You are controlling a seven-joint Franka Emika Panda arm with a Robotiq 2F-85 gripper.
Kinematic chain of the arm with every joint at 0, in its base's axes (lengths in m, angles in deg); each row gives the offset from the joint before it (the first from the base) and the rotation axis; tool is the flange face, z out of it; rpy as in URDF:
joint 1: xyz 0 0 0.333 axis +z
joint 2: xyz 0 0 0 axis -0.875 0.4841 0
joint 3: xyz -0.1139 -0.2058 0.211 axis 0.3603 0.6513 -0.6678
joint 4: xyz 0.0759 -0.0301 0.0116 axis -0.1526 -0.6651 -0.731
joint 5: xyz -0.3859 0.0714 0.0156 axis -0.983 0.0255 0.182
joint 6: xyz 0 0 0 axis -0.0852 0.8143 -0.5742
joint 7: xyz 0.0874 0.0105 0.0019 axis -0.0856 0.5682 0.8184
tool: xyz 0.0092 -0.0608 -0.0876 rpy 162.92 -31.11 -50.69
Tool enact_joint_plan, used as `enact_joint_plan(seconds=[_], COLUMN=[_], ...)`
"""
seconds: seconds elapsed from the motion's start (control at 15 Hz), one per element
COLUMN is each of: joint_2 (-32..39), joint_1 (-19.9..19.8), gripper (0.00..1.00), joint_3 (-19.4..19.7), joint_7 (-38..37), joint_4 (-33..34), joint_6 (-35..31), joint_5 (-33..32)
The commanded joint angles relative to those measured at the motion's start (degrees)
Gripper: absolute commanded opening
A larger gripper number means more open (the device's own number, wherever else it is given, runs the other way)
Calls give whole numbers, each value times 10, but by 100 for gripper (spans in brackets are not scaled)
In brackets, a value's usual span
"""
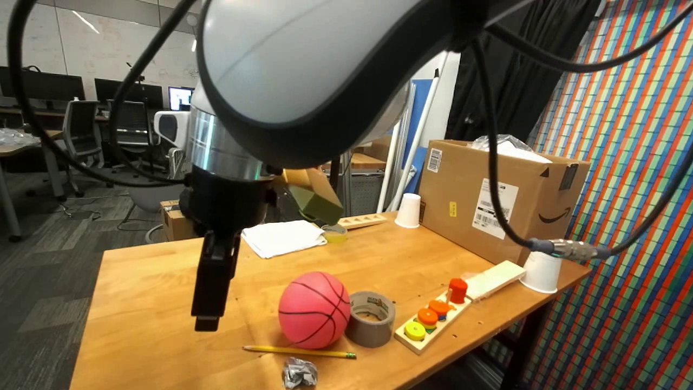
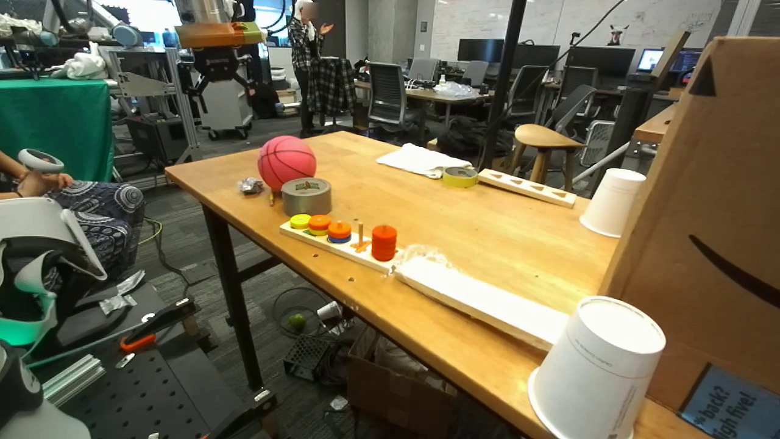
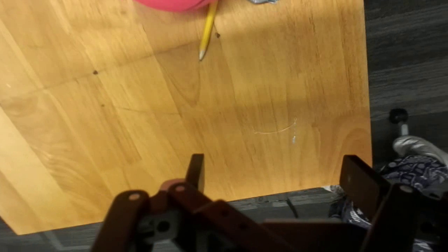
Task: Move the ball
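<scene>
The ball [image 1: 314, 310] is pink with black basketball lines and rests on the wooden table. It also stands near the table's far end in an exterior view [image 2: 287, 162]. Only its lower rim shows at the top edge of the wrist view [image 3: 171, 3]. My gripper [image 1: 208, 320] hangs in the air, apart from the ball and to its side. In an exterior view the gripper [image 2: 224, 97] is higher than the ball. In the wrist view the fingers [image 3: 273, 157] are wide apart with nothing between them, above the table's edge.
A grey tape roll [image 1: 371, 319] stands against or close beside the ball. A yellow pencil [image 1: 298, 352] and crumpled foil [image 1: 299, 372] lie in front of it. A peg board [image 1: 433, 322], white cups [image 2: 597, 372], a cardboard box [image 1: 487, 200] and a white cloth [image 1: 284, 238] are farther off.
</scene>
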Motion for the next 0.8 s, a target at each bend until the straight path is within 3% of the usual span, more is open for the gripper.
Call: enact_joint_plan(seconds=[0.0,0.4,0.6,0.73], joint_2=[37,45,51,50], joint_1=[-15,-53,-65,-70], gripper=[100,100,100,100], joint_3=[-11,3,5,1], joint_7=[126,314,408,457], joint_4=[52,63,56,41], joint_6=[50,170,192,187], joint_5=[17,-24,-36,-8])
